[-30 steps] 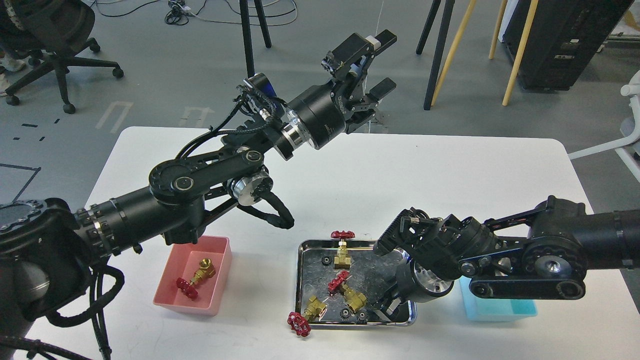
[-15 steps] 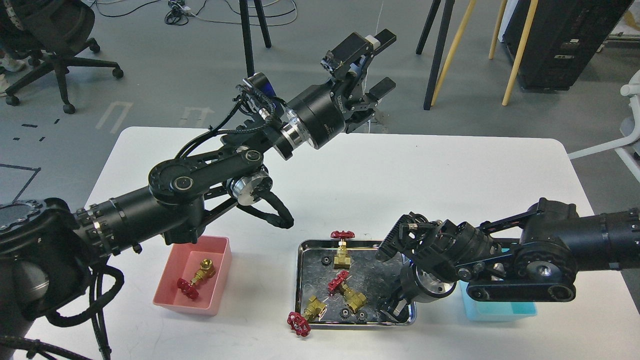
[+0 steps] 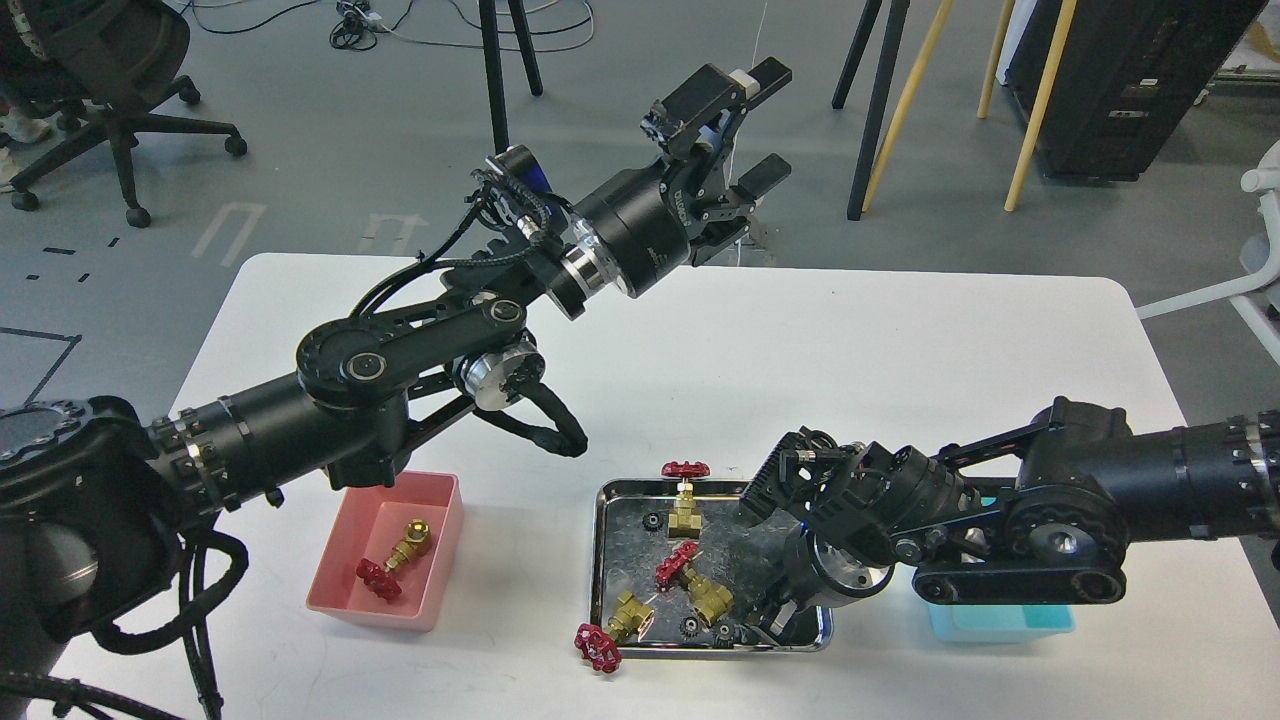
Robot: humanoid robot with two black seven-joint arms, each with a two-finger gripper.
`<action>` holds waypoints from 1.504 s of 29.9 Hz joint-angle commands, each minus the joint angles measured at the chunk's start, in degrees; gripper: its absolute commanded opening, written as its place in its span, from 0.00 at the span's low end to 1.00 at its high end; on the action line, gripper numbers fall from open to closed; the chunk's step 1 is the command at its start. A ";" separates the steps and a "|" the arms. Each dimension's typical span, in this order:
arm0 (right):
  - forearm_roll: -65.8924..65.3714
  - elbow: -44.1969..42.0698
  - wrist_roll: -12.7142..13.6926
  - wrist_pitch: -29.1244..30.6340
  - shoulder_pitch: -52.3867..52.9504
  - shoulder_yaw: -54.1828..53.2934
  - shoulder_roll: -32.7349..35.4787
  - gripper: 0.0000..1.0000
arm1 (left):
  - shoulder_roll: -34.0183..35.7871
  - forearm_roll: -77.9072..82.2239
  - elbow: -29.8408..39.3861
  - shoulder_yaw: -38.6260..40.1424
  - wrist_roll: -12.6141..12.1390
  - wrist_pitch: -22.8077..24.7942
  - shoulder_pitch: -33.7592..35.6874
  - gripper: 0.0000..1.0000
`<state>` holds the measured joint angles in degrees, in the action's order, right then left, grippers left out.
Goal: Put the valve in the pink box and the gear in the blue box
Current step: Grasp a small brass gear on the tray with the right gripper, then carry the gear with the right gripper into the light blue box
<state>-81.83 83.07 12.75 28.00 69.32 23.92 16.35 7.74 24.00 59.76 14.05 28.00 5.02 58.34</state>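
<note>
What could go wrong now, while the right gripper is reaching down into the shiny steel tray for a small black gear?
1. The right gripper is crowded: a brass valve with red handwheel lies right beside the tiny black gears, so it may grab or knock the wrong part.
2. Another valve hangs over the steel tray rim; a bump could tip it out.
3. The right arm hides much of the turquoise-blue plastic box.

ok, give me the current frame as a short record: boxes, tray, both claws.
pink box: one valve lying inside
blue box: mostly hidden by right arm, contents not visible
tray: three valves, a few gears
left claw: open, raised over the table's far edge, holding nothing
right claw: down in the tray's near right corner, fingers not distinguishable
</note>
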 commanded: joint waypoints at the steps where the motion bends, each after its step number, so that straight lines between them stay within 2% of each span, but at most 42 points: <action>1: -0.08 -0.11 0.08 0.00 -0.50 0.34 -0.35 0.56 | 0.00 0.00 0.00 0.10 0.00 -0.01 0.02 0.99; 10: -0.17 -2.30 0.08 0.00 -1.12 0.34 -2.20 0.53 | 0.00 -0.09 0.00 0.10 0.00 -0.01 0.02 0.99; 20: -0.08 -2.65 -0.01 0.00 -1.30 0.34 -2.38 0.42 | 0.09 -0.18 0.00 0.28 0.00 -0.01 -0.42 0.99; 25: -0.17 -2.57 -0.01 0.00 -1.21 0.43 -2.38 0.32 | 0.09 -0.18 0.00 0.28 0.00 -0.01 -0.42 0.99; 32: -0.26 -2.65 0.08 0.00 -1.30 0.87 -2.29 0.12 | 0.09 -0.18 0.00 0.28 0.00 -0.01 -0.42 0.99; 37: 0.09 -2.39 0.08 0.00 -0.42 0.78 -1.76 0.08 | 0.09 -0.18 0.00 0.28 0.00 -0.01 -0.42 0.99; 40: 0.53 -1.69 0.08 0.00 1.77 0.43 0.25 0.07 | 0.09 -0.18 0.00 0.28 0.00 0.08 -0.42 0.99; 45: 1.76 1.47 -0.01 0.00 5.73 -0.97 8.59 0.07 | 0.09 -0.18 0.00 0.28 0.00 0.08 -0.42 0.99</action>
<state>-80.91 82.99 12.84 28.01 73.03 24.12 20.21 7.82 23.82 59.77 14.33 28.00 5.04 57.92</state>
